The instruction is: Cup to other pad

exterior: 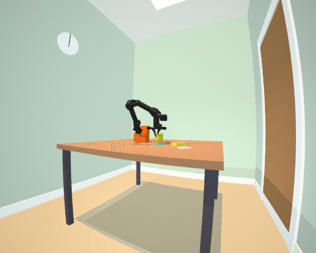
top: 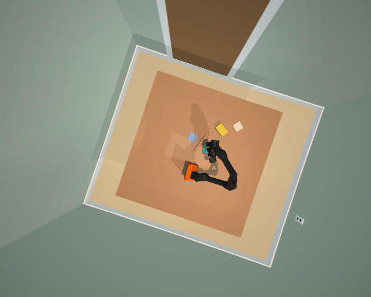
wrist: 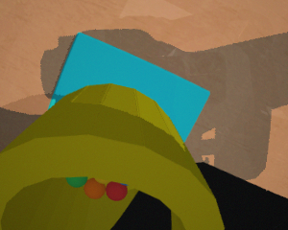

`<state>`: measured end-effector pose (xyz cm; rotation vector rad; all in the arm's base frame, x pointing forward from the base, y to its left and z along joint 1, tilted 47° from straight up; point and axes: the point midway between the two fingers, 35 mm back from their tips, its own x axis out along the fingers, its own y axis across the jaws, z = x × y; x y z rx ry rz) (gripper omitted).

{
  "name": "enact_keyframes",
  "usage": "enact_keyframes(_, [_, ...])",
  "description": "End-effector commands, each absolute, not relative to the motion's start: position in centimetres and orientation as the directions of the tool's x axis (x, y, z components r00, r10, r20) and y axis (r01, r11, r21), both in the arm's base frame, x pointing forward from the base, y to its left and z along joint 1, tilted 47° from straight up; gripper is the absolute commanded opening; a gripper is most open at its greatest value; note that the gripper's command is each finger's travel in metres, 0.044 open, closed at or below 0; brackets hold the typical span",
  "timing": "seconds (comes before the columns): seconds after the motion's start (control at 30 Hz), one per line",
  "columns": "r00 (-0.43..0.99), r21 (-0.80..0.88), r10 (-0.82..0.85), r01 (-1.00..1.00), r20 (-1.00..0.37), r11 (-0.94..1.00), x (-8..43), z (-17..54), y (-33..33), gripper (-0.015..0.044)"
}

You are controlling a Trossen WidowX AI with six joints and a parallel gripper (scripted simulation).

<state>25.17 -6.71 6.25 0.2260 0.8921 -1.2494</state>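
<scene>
The yellow cup [top: 207, 148] [exterior: 159, 137] [wrist: 110, 153] is upright in the air, low above the cyan pad [top: 204, 151] [exterior: 158, 144] [wrist: 134, 77]. My gripper [exterior: 156, 133] is shut on the cup's wall, with one black finger inside the cup and one outside in the wrist view. Several marbles lie inside the cup, among them a green marble [wrist: 77, 181], an orange marble [wrist: 94, 189] and a red marble [wrist: 116, 191]. The blue pad [top: 192, 137] has nothing on it. The cup's underside is hidden in the wrist view.
A thin wooden strip [top: 199, 142] stands between the two pads. A yellow block [top: 221, 129] [exterior: 178, 144] and a flat white square [top: 237, 126] [exterior: 184, 147] lie on the far side of the cup from the arm's orange base [top: 189, 171] [exterior: 140, 137].
</scene>
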Motion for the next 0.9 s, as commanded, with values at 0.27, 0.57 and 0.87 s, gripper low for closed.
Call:
enact_keyframes(0.27, [0.035, -0.319, -0.727, 0.884, -0.686, 0.343, 25.1, 5.1, -8.1, 0.0000])
enact_keyframes(0.57, [0.034, -0.319, -0.728, 0.884, -0.685, 0.342, 25.0, 4.6, -8.7, 0.0000])
enact_keyframes(0.87, [0.040, -0.308, -0.725, 0.888, -0.688, 0.341, 25.1, 4.8, -8.5, 0.0000])
